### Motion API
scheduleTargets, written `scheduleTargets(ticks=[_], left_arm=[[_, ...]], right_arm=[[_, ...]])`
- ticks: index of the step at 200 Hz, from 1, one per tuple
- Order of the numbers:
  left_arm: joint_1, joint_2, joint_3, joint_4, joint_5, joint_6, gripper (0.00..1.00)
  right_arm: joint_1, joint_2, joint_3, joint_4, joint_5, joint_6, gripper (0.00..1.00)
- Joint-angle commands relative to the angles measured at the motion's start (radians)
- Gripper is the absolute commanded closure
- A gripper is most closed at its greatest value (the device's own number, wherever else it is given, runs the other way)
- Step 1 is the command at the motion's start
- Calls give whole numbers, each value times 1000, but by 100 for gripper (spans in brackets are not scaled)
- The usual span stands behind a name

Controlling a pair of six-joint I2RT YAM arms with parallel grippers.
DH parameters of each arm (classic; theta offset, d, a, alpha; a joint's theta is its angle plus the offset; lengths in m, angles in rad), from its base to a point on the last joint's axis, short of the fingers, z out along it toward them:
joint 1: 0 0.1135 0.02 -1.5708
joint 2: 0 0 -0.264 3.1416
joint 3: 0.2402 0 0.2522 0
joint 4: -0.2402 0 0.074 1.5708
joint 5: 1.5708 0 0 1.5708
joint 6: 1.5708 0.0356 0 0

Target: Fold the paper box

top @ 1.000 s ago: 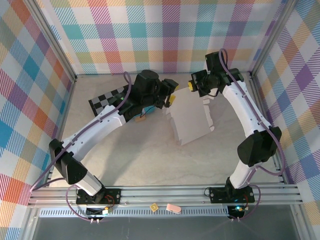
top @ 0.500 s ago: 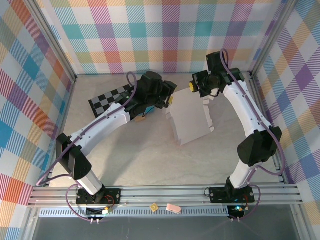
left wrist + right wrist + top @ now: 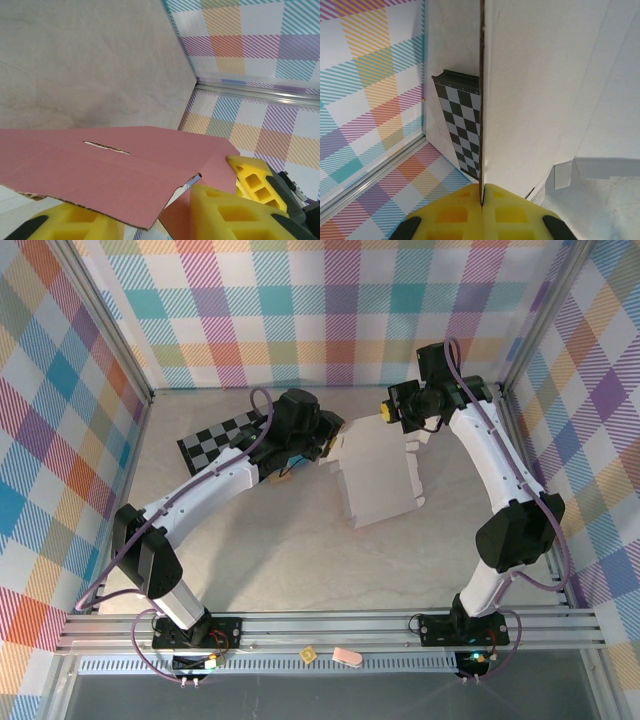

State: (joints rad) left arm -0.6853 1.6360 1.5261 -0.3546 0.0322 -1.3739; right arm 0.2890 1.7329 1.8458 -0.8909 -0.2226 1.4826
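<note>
The paper box (image 3: 378, 480) is an open, unfolded die-cut sheet. It lies on the table (image 3: 300, 560) just right of the checkered board (image 3: 215, 440), with its far edge lifted. From above it shows its pale greyish inner face, with notched tabs along the side away from the board. In that view the left hand (image 3: 328, 447) sits at the sheet's far corner, between board and box. The right hand (image 3: 388, 413) is at the far edge, on the side away from the board.

The left wrist camera looks at the box's pink outer face (image 3: 100, 165), which has a narrow slot and a fold crease. The left hand's yellow fingers (image 3: 225, 215) stand apart with the pink flap between them. Whether they press on it I cannot tell.

In the right wrist view, the right hand (image 3: 481, 200) has its yellow pads pressed together on the thin edge of a box panel (image 3: 545, 75). The panel stands on edge, with the checkered board (image 3: 462, 125) beyond it and a small tab cut at the lower right.
</note>
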Motion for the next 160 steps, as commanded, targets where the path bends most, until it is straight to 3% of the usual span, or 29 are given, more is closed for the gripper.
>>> scheduleTargets(ticks=[1, 79, 160], left_arm=[[3, -23, -10, 47, 11, 27, 67], [-11, 25, 11, 46, 129, 139, 74], [-13, 68, 79, 15, 153, 246, 60]], right_arm=[[-5, -29, -6, 5, -30, 22, 100], [-6, -34, -72, 92, -45, 57, 100], [-4, -50, -127, 116, -37, 62, 100]])
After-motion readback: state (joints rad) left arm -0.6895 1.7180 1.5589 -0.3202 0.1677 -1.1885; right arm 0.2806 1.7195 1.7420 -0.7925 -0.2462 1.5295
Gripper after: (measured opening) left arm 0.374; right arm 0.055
